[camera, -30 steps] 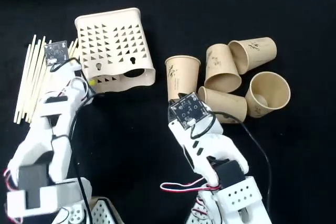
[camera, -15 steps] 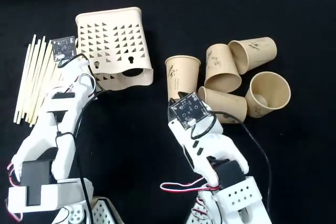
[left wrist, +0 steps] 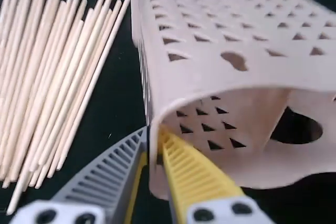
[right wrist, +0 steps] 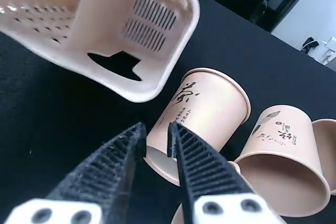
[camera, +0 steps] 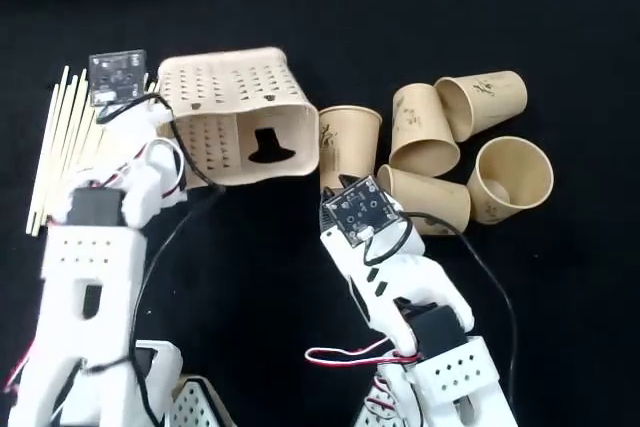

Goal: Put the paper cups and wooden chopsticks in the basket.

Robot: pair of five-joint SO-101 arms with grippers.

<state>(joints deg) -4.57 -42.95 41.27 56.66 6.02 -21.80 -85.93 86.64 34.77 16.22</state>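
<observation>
The cream perforated basket is held tilted off the black table, one corner close to a cup lying on its side. My left gripper is shut on the basket wall at its rim, yellow finger inside and grey finger outside. Wooden chopsticks lie in a loose bundle to the basket's left. Several paper cups lie tipped at the right. My right gripper hangs slightly open and empty in front of the nearest cup, just below the basket.
The right arm's wrist board stands between the basket and a cup lying on its side. Bare black table stretches in front of the basket and at the far right. The table's back edge runs behind the basket.
My left gripper has lifted and turned the basket from lying flat to tilted on its side, carrying it right toward the nearest cup. The right arm has stayed still.
</observation>
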